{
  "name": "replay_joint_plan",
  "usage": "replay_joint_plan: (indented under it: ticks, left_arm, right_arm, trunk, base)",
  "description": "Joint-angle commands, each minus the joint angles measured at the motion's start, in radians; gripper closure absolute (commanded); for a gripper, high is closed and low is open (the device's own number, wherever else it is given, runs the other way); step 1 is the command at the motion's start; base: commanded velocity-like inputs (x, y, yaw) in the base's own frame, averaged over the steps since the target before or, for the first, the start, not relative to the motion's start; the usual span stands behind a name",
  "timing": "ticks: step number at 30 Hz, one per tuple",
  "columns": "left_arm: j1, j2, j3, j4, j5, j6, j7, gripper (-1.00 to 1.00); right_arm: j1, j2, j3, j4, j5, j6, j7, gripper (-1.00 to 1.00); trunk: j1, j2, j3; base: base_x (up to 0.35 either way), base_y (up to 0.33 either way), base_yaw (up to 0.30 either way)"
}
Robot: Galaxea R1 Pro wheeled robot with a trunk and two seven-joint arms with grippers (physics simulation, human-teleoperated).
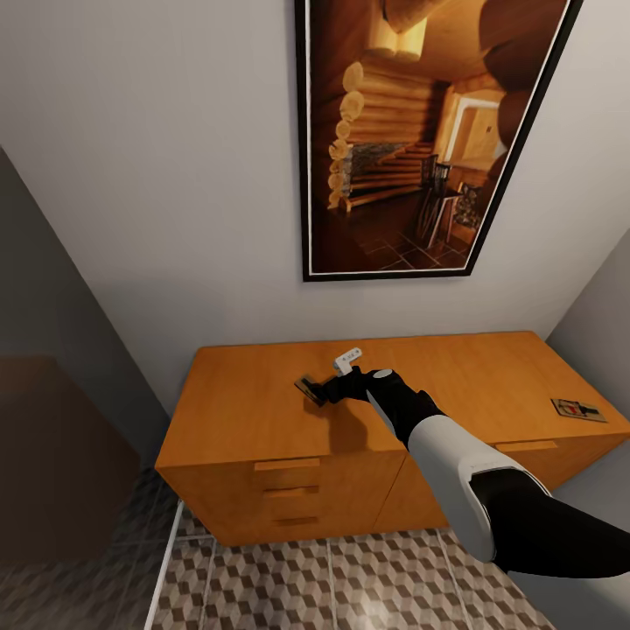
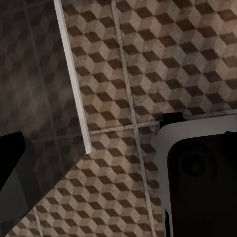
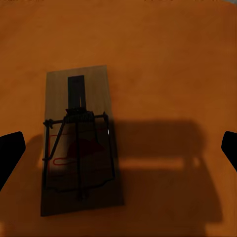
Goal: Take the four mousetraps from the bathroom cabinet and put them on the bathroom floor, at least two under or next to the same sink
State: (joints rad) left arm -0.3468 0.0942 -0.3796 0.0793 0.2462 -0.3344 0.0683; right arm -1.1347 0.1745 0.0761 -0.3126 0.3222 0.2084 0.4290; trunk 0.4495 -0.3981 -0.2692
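Orange-tan cabinet (image 1: pixel 262 411) stood on the cube-tiled bathroom floor (image 1: pixel 350 577). Right gripper (image 1: pixel 325 391) hovered over one mousetrap (image 3: pixel 79 143) mid-top, jaws spread wide, nothing held. Second mousetrap (image 1: pixel 577 409) lay near the right end. Left gripper's jaws: cannot tell.

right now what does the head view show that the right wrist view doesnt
Head view alone: the framed picture on the wall, the cabinet's drawers, the bathroom floor, and a second mousetrap near the cabinet's right end. Right wrist view alone: the near mousetrap's dark wire parts and red spot, with the two fingertips spread wide apart. Both: the cabinet top and that mousetrap under the right gripper.
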Motion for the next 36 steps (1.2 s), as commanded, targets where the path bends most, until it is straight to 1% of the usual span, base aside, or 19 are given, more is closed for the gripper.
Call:
replay_joint_plan:
  ticks: [1, 11, 22, 36]
  left_arm:
    - [-0.001, -0.001, -0.009, 0.004, 0.007, -0.006, 0.001, -1.00]
    - [-0.001, -0.001, -0.009, 0.004, 0.007, -0.006, 0.001, -1.00]
    - [-0.001, -0.001, -0.009, 0.004, 0.007, -0.006, 0.001, -1.00]
    - [-0.001, -0.001, -0.009, 0.004, 0.007, -0.006, 0.001, -1.00]
  right_arm:
    - [0.000, 0.000, 0.001, -0.002, 0.008, 0.005, 0.004, -1.00]
    - [0.000, 0.000, 0.001, 0.007, 0.008, 0.004, 0.004, -1.00]
    - [0.000, 0.000, 0.001, 0.011, 0.008, 0.004, 0.004, -1.00]
    - [0.000, 0.000, 0.001, 0.012, 0.008, 0.003, 0.004, -1.00]
  trunk:
    - [0.001, -0.002, -0.002]
    - [0.001, -0.002, -0.002]
    - [0.001, -0.002, -0.002]
    - [0.001, -0.002, -0.002]
  base:
    - [0.004, -0.001, 0.000]
    - [0.001, 0.005, 0.000]
    - [0.000, 0.102, 0.000]
    - [0.000, 0.011, 0.000]
